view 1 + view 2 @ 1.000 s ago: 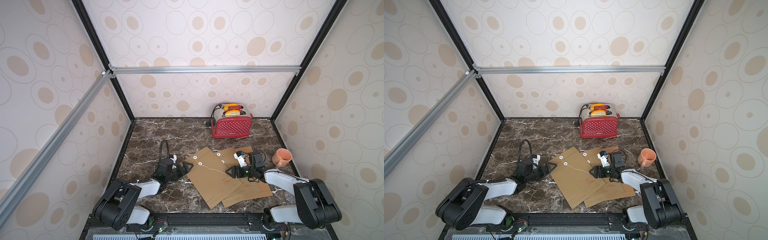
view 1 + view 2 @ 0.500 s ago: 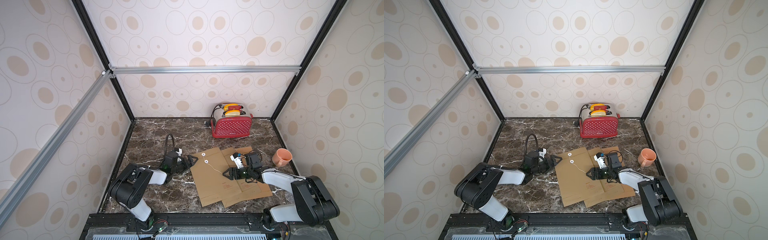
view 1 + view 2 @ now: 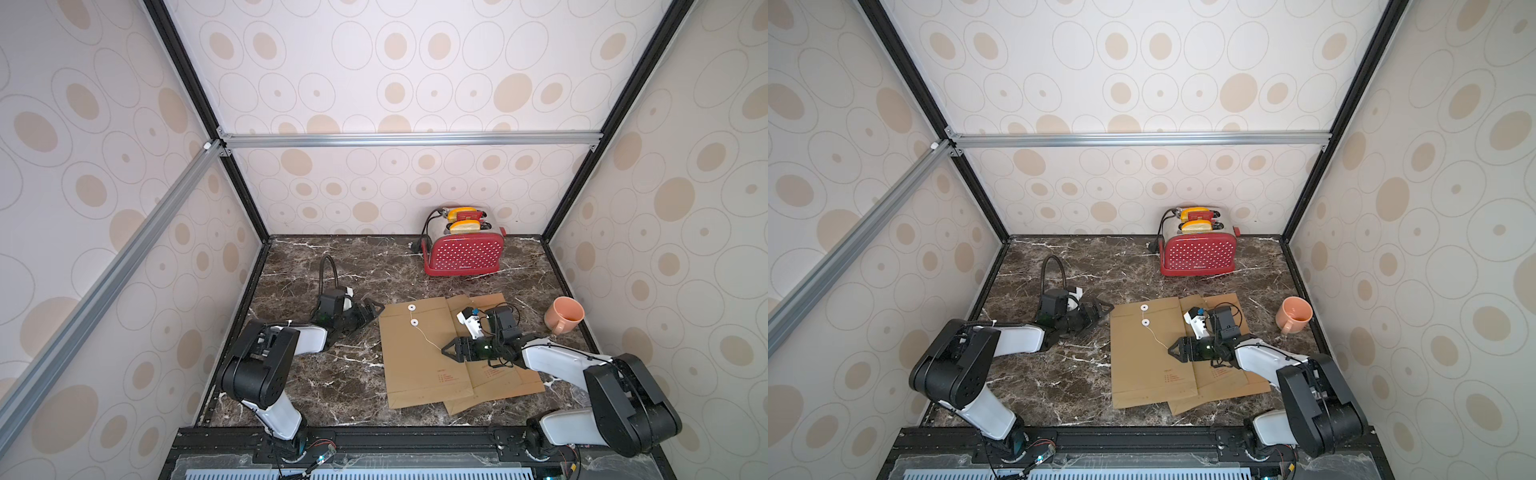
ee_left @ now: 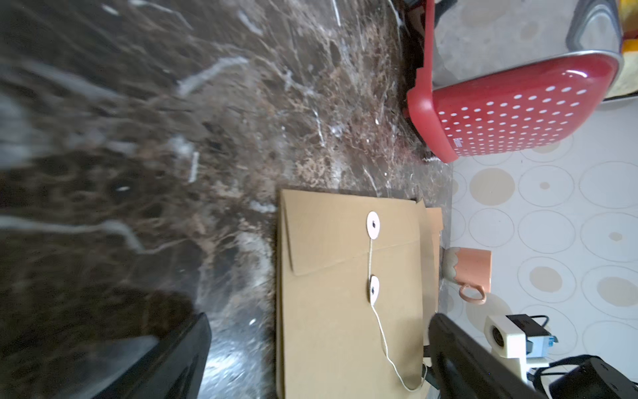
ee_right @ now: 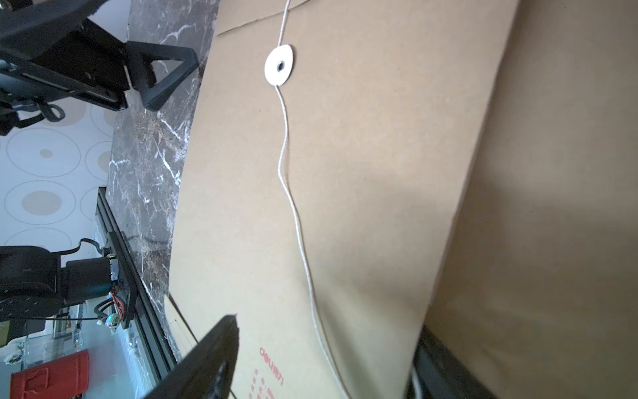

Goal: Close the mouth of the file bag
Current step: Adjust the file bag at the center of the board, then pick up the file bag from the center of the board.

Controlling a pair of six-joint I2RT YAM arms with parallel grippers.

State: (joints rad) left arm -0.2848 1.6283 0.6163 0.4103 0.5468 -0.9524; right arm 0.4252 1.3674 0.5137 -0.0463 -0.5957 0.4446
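My left arm lies low over the bench [image 3: 340, 395], with the elbow folded near the base and the forearm stretched forward. My left tool [image 3: 374, 312] is rolled on its side, its fingers wide apart and holding nothing. Just in front of its tips lies the file bag [image 3: 419, 365], flat, with the flap folded down. I cannot tell if the tips touch its edge. The string [image 3: 426, 340] runs from the lower white disc [image 3: 414, 322] across the bag toward my right tool [image 3: 449, 351]. My right arm also reaches low, its forearm over a second bag [image 3: 503, 374] that lies under the first. This tool is low over the file bag with its fingers apart, and the string passes between them, close to one finger.
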